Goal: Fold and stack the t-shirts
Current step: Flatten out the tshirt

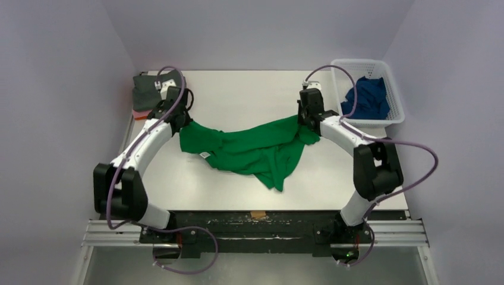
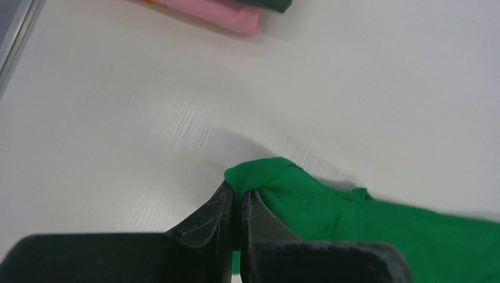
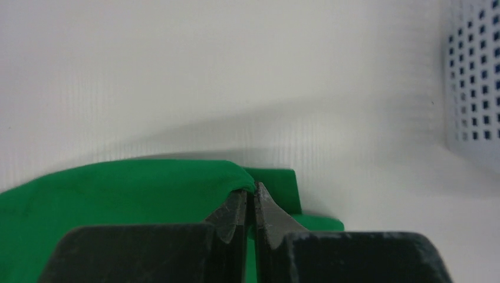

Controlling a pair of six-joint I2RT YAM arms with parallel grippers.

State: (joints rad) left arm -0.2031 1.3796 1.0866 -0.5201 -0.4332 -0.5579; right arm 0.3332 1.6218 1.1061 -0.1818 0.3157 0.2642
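Both grippers are pinched shut on cloth: the left gripper (image 2: 239, 191) has its jaws together on a small bunched nub at one end of the bright green cotton t-shirt (image 1: 255, 151), and the right gripper (image 3: 253, 190) is clamped the same way on a thin fold at the other end. From where I stand, the shirt is strung between them across the middle of the white table (image 1: 249, 89). Its body sags and lies crumpled, with a twisted tail trailing toward six o'clock and a small white label showing on the left half. What worries me most is how little fabric each gripper has. Only a bit of cloth sits at the fingertips, so a sharp pull apart or a quick lift could slide one end free and drop the shirt in a heap. I cannot tell whether the two held points are matching corners. If they are not, spreading it would leave the shirt skewed, and the bunched layers underneath would be pressed into any fold made on top of them. Space is tight too. The folded stack, a dark grey t-shirt (image 1: 145, 89) over a pink t-shirt (image 2: 218, 12), sits at ten o'clock just beyond the left arm. The white plastic lattice basket (image 1: 393, 89) holding a royal blue t-shirt (image 1: 365, 98) sits at two o'clock beside the right arm. A wide swing outward could nudge either one.
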